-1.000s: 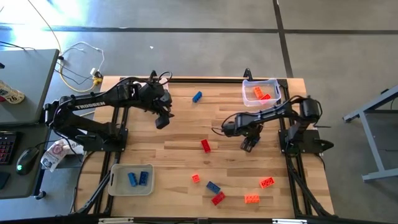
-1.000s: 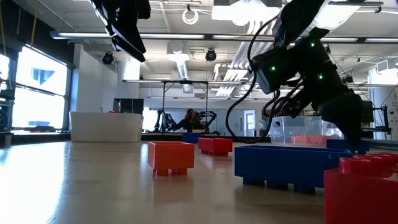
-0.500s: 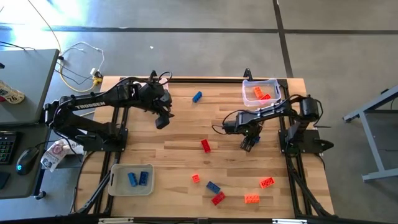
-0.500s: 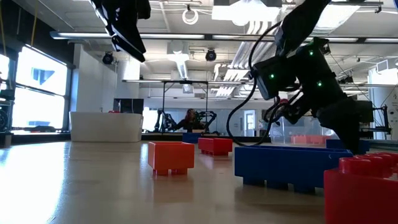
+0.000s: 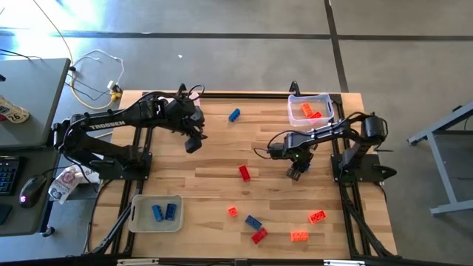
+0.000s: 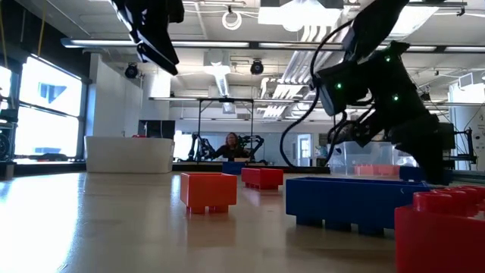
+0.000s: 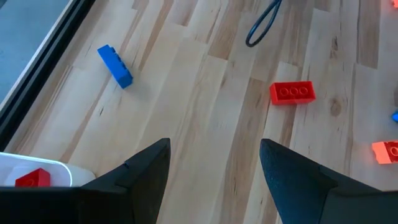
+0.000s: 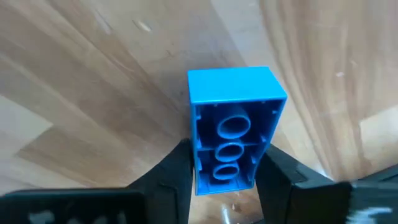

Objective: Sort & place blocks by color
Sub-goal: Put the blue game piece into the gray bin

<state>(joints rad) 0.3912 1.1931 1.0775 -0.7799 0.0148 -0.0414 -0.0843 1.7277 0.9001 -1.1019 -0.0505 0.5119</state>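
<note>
Blocks in red, blue and orange are seen scattered across the wooden bench (image 5: 214, 159) in the high view. A blue block (image 8: 233, 137) is pinched between the fingers of the right gripper (image 5: 297, 172), which is held just above the bench at right of centre in the high view; the block's hollow underside, with three round tubes, is shown in the right wrist view. The left gripper (image 5: 192, 142) is held at upper left of centre in the high view, well above the bench, its fingers (image 7: 134, 174) spread apart with nothing between them.

A clear tray (image 5: 295, 118) at the upper right of the high view is seen holding orange blocks (image 5: 310, 111). A whitish tray (image 5: 137, 222) at the lower left holds two blue blocks (image 5: 164, 211). A lone blue block (image 5: 234, 114) lies near the bench's far edge at upper centre, and a red block (image 5: 244, 173) lies near the middle.

Toward the lower edge of the high view, a small orange block (image 5: 233, 211), a blue block (image 5: 253, 222) and a red block (image 5: 259, 236) are grouped close together, with two orange blocks (image 5: 317, 216) (image 5: 298, 236) lying further right.

In the low view, an orange block (image 6: 208, 191), a blue block (image 6: 345, 201) and a red block (image 6: 439, 231) stand close to the lens, and a person (image 6: 229, 145) is seen in the room behind.
</note>
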